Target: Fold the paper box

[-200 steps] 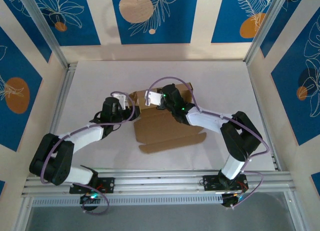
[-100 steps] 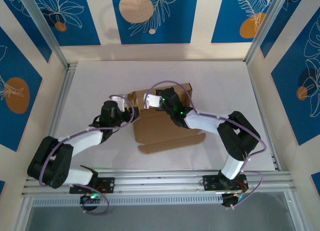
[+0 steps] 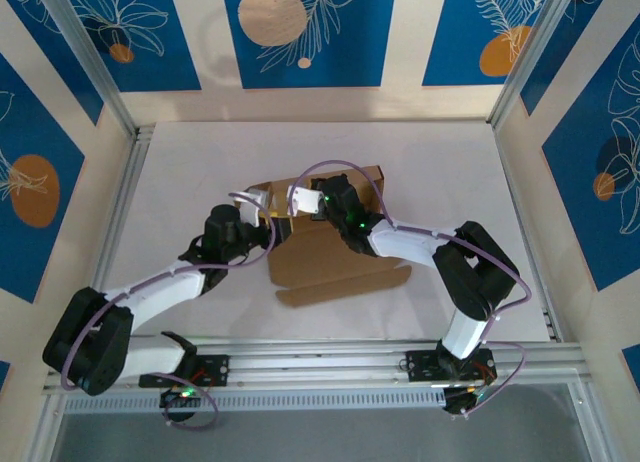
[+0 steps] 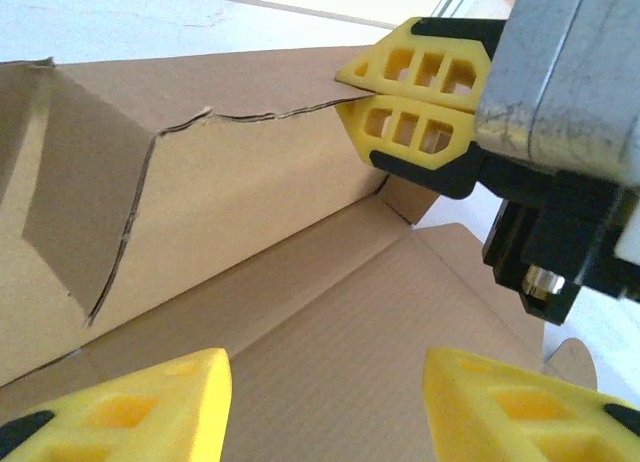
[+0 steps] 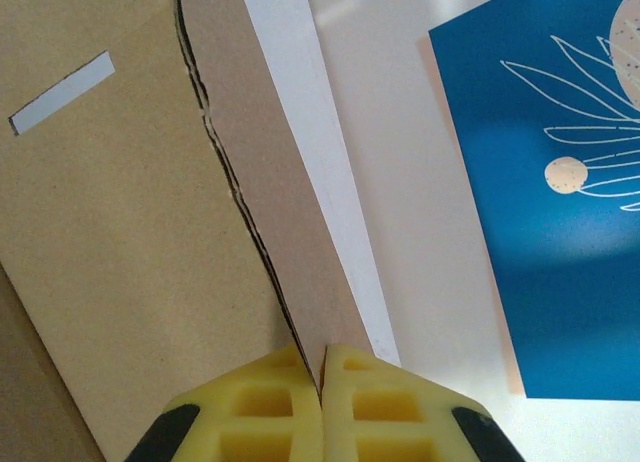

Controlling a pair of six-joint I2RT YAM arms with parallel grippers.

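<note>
The paper box is a brown cardboard sheet lying flat on the white table, with its far wall folded upright. My right gripper is shut on the top edge of that wall, the cardboard pinched between its yellow fingers. From above, the right gripper sits near the wall's middle. My left gripper is open, high over the box floor, nothing between its fingers. It is at the box's left side, close to the right gripper.
The white table is fenced by aluminium rails and blue patterned walls. A tabbed front flap lies flat toward the arm bases. A slot is cut in the box panel.
The left arm has raised and turned its gripper at the box's left side. The right gripper has closed fully on the wall's edge and shifted slightly.
</note>
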